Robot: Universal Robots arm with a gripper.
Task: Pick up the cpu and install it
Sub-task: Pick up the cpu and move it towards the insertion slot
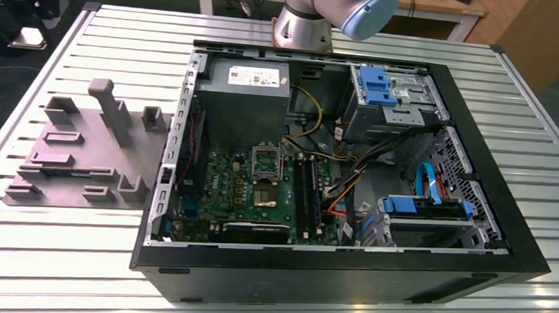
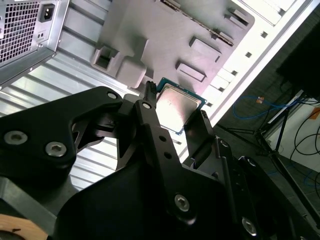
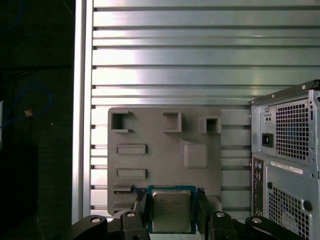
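Observation:
The cpu, a small square chip with a pale metal top on a green edge, sits between my black fingers in both wrist views. My gripper is shut on the cpu, one finger against each side. Chip and gripper hang well above the grey moulded holder tray on the slatted table. In the exterior view the open computer case lies on its side. Its green motherboard and square socket are uncovered.
The tray lies at the exterior view's left of the case, with raised blocks and pockets. Inside the case are a grey power supply, blue drive brackets, and cables. The arm's base stands behind the case. The table edge runs alongside the tray.

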